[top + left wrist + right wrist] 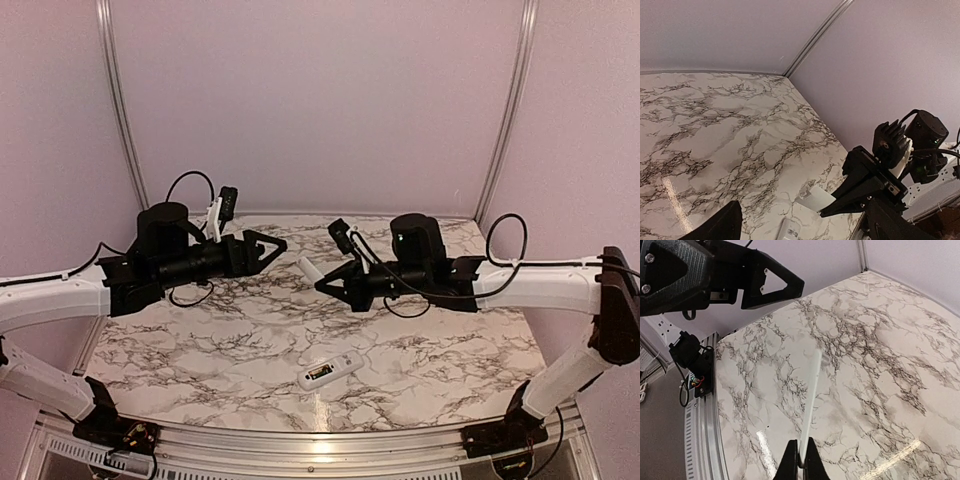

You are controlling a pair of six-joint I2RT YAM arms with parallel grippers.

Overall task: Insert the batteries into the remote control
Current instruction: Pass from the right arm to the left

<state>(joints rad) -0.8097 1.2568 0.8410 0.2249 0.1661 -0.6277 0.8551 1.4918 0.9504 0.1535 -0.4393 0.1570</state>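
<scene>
The marble-patterned worktop [200,340] carries the remote control [330,372]. It lies flat and face down near the front edge, about midway along it and a little toward the right. It sits at a slant, with its open battery compartment toward the left end. In the left wrist view only one end of it shows, at the bottom edge of the picture.

Both arms reach inward over the middle of the worktop, with their tips facing each other.

The right hand [322,284] is clenched on a thin white plate [306,268], pinching it by one end. The right wrist view shows its two black fingers [789,462] pressed together on the plate's near edge. The plate is seen almost edge-on there, running straight away from the fingers above the marble. From above, the plate sticks out of the hand toward the rear left, and its free end lies in the gap between the two hands. The plate and the remote control are well apart, with the remote nearer the front edge.

The left hand [270,245] is released and holds nothing. In its own wrist view its dark fingers [720,225] stand wide apart at the bottom corners of the picture. Its tip is near the plate's free end but not touching it.

Pale lilac walls [320,100] with metal posts close off the rear and side edges of the worktop.
</scene>
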